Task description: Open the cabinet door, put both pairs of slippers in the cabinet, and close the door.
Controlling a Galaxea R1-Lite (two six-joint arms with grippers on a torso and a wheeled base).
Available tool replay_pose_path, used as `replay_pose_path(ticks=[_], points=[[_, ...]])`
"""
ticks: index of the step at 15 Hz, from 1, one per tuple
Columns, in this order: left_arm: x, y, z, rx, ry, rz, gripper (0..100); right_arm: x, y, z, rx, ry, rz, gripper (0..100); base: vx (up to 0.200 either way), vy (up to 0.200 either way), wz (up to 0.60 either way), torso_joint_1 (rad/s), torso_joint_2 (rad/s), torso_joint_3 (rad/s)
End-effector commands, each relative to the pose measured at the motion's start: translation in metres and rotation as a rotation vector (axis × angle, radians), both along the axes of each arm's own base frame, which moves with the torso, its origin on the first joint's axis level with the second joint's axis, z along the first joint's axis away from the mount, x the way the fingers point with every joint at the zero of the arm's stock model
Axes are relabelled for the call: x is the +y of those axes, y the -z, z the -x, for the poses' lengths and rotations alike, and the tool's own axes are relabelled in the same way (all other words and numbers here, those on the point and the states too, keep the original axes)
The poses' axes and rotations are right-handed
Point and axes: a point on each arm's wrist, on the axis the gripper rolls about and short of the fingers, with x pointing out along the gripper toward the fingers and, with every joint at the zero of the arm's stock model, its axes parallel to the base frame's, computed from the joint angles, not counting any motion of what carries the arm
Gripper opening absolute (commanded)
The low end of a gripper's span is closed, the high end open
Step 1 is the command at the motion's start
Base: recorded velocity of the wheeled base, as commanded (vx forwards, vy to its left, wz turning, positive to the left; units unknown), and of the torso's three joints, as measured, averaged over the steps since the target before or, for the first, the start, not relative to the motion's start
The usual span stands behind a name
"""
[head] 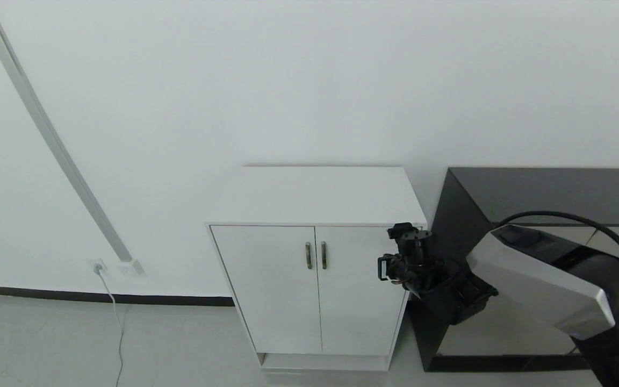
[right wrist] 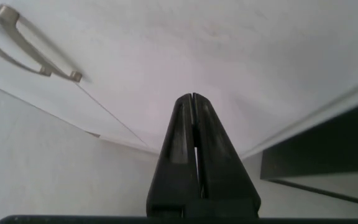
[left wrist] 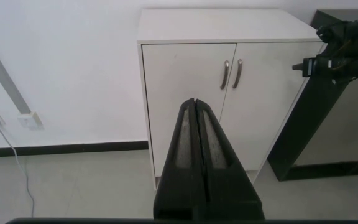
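left gripper (left wrist: 195, 102) and right gripper (right wrist: 193, 98), jaws clenched empty, facing one two-door cabinet (head: 315, 196).

Head view looks down on the cabinet (head: 315, 269) from afar, left wrist faces it nearer, right wrist sits close; all share its handles (head: 316, 255).

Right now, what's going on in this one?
The white cabinet stands with both doors shut. The right tool, shut and empty, is up close to the right door, to the outer side of the handles and not on them. The left tool, also shut and empty, is farther back, facing the cabinet.
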Motion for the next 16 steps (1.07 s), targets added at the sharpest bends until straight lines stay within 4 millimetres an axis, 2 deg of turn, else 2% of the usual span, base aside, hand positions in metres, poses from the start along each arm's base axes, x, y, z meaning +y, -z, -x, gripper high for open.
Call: replay_pose_path(ticks=[1, 2, 4, 8, 12, 14, 15, 16], points=[[0.0, 0.0, 0.0, -0.001, 0.0, 0.001, 0, -0.013, -0.034, 0.022, -0.024, 0.003, -0.012, 0, 0.0, 0.0, 0.0, 0.0, 0.0, 0.0], [0.0, 0.0, 0.0, -0.001, 0.0, 0.001, 0, -0.022, -0.048, 0.038, -0.031, 0.019, -0.009, 0, 0.0, 0.0, 0.0, 0.0, 0.0, 0.0], [0.0, 0.0, 0.0, 0.0, 0.0, 0.001, 0, -0.037, -0.064, 0.059, -0.035, 0.04, -0.004, 0, 0.0, 0.0, 0.0, 0.0, 0.0, 0.0], [0.0, 0.0, 0.0, 0.0, 0.0, 0.001, 0, -0.083, -0.095, 0.104, -0.033, 0.144, 0.015, 0, 0.0, 0.0, 0.0, 0.0, 0.0, 0.0], [0.0, 0.0, 0.0, -0.001, 0.0, 0.001, 0, -0.14, -0.119, 0.159, -0.054, 0.306, 0.054, 0, 0.0, 0.0, 0.0, 0.0, 0.0, 0.0], [0.0, 0.0, 0.0, -0.001, 0.0, 0.003, 0, -0.178, -0.128, 0.201, -0.07, 0.417, 0.089, 0, 0.0, 0.0, 0.0, 0.0, 0.0, 0.0], [0.0, 0.0, 0.0, 0.0, 0.0, 0.003, 0, -0.19, -0.129, 0.217, -0.079, 0.449, 0.108, 0, 0.0, 0.0, 0.0, 0.0, 0.0, 0.0], [0.0, 0.0, 0.0, -0.001, -0.002, 0.003, 0, -0.205, -0.133, 0.242, -0.108, 0.498, 0.125, 0, 0.0, 0.0, 0.0, 0.0, 0.0, 0.0]])
